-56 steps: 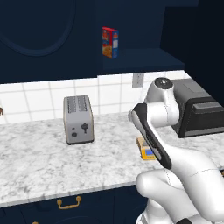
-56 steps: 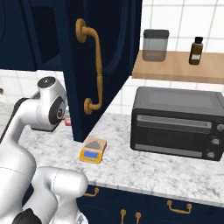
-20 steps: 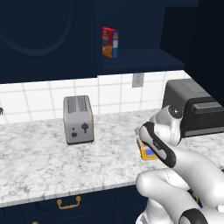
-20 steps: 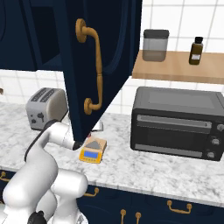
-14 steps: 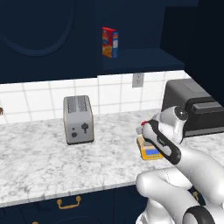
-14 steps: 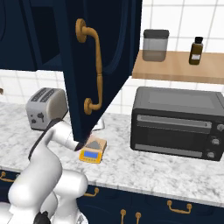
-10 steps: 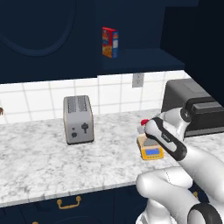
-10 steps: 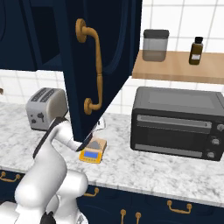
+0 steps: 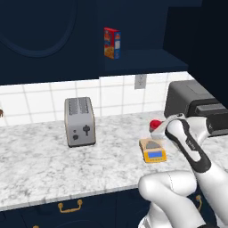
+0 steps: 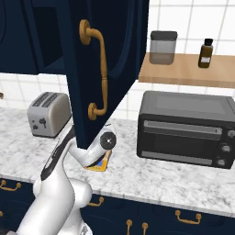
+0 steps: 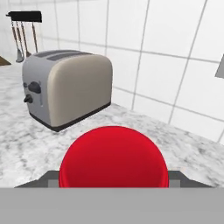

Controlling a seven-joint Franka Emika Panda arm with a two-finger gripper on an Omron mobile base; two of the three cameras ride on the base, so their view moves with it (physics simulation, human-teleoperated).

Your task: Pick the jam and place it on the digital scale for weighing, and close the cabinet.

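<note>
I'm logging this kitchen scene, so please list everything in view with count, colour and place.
jam: one, red lid, above the scale's far edge, in front of the claw
digital scale: one, yellow-orange, on the counter right of the toaster
cabinet: one door, navy with brass handle, standing open
toaster: one, silver, by the tiled wall
cereal box: one, red, blue and yellow, on the cabinet shelf
toaster oven: one, dark grey, at the counter's right
canister: one, grey, on the wooden shelf
bottle: one, brown, same shelf
claw: fingers hidden; jam lid directly ahead
</note>
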